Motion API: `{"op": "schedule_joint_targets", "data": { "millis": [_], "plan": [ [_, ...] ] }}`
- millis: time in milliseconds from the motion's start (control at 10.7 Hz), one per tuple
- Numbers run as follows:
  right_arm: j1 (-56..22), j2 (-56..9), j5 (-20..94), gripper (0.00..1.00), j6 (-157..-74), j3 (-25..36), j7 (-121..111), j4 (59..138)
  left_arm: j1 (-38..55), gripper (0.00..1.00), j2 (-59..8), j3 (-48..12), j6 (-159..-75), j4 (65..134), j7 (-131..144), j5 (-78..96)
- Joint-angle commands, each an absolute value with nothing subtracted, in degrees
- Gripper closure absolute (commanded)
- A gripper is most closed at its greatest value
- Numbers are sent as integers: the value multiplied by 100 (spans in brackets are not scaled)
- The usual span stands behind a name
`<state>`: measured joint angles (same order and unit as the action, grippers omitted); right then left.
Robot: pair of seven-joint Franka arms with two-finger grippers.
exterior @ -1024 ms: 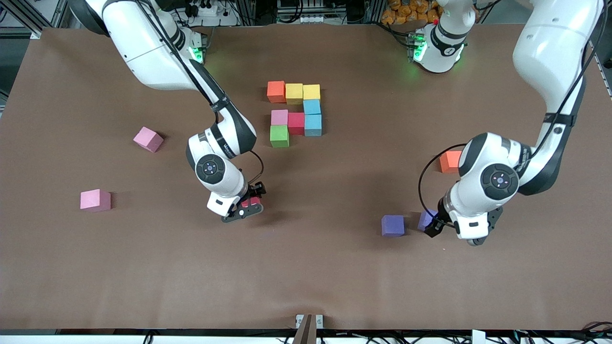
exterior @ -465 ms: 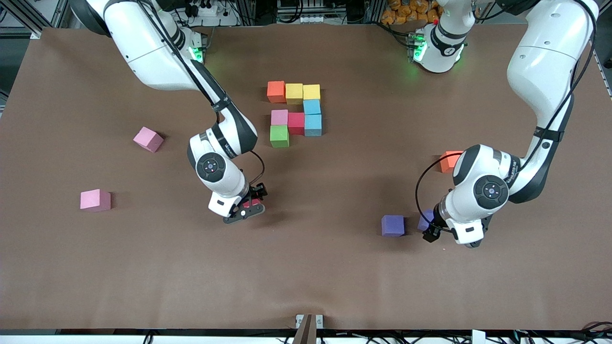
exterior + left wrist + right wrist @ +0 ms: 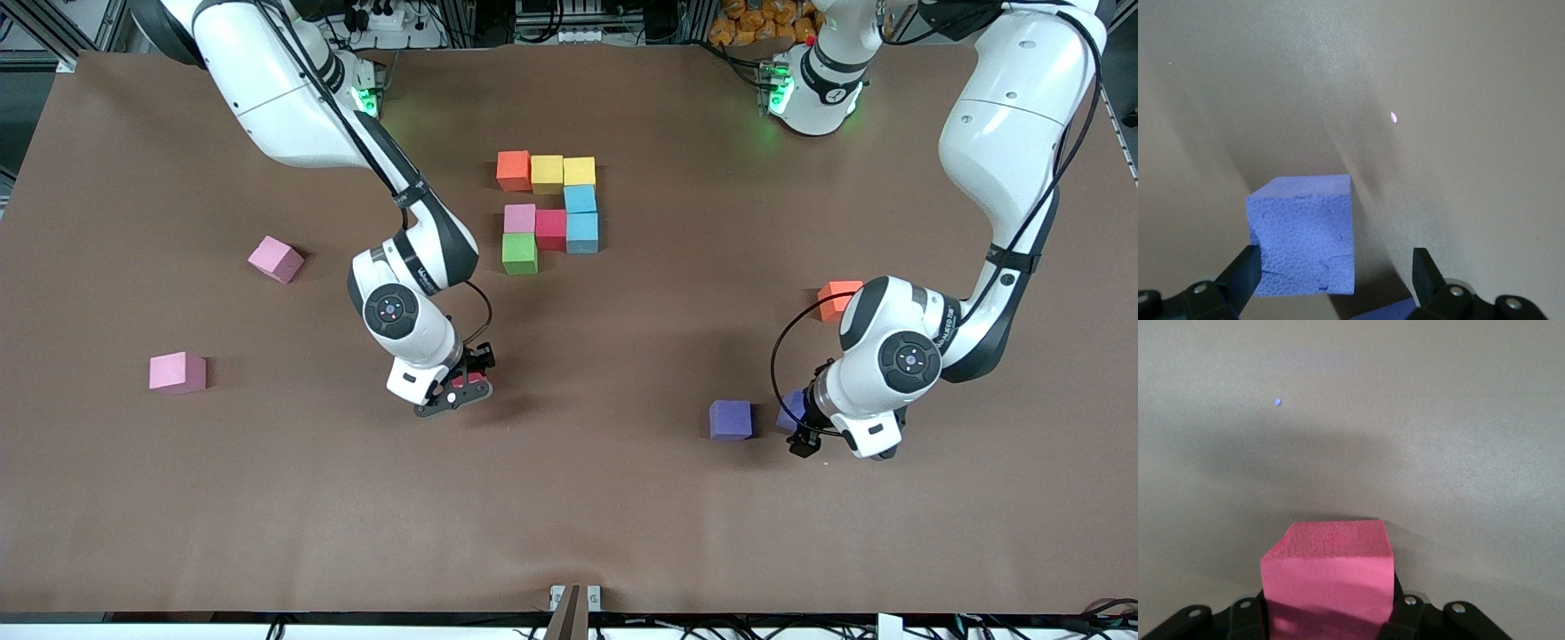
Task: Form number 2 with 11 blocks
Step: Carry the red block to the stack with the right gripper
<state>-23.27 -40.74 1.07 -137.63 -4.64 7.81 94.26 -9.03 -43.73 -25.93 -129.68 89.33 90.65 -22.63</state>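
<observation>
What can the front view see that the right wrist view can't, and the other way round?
Only the front view shows the half-built number 2 of matte cubes, two loose pink cubes, two purple cubes, a loose orange cube, and the open left gripper over one purple cube.

Only the right wrist view shows the pebbled foam texture on a cube's faces.

Both show the red matte cube clamped in the right gripper, on the brown table.

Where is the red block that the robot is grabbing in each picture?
Front view: the red block sits on the table, pinched by the shut right gripper.
Right wrist view: the same block fills the picture's middle between the fingers.
Left wrist view: not in it.
Shared landmark: the brown table.
</observation>
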Motion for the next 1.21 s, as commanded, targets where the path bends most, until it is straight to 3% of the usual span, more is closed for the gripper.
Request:
{"op": "schedule_joint_targets", "data": {
  "millis": [0,559,1117],
  "plan": [
    [-2521,-3492,167,71,-13746,-422,1507,9955,-844,0,-4482,-2558,-13052,8886,9264,-2426],
    [-3382,-2751,613,71,-13851,-413,3321,11152,-721,0,-4614,-2426,-13122,8903,9264,-2461],
    [-3787,-2813,677,69,-14098,-413,3621,11223,-694,0,-4614,-2399,-13122,8938,9334,-2470]
  ]
}}
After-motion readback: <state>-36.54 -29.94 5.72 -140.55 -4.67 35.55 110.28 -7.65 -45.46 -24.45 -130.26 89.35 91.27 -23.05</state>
